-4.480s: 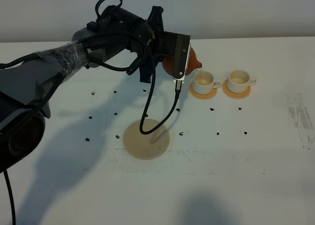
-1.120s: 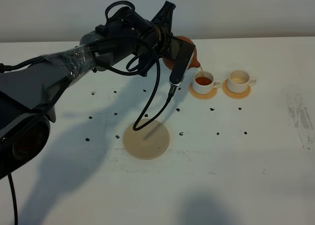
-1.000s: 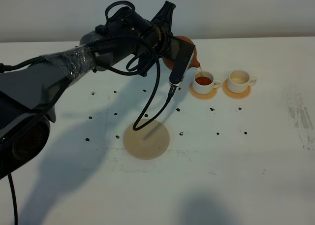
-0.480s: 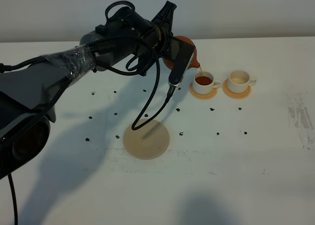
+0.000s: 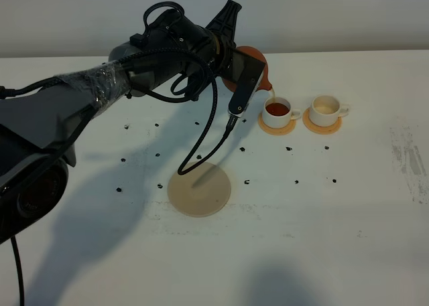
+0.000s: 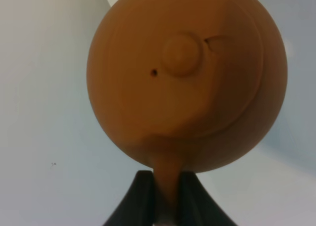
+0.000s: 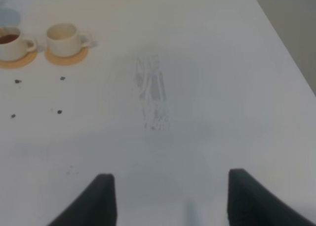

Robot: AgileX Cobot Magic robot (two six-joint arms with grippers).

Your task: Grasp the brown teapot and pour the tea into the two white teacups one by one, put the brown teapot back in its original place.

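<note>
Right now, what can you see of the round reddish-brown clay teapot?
The round reddish-brown clay teapot looks matte and unglazed, its knobbed lid seated, a small vent hole beside the knob. The left gripper is shut on its loop handle, holding it off the white table, tilted spout-down over the white teacup that holds dark tea. Only the gripper touches it. The arm hides most of it in the high view.
</note>
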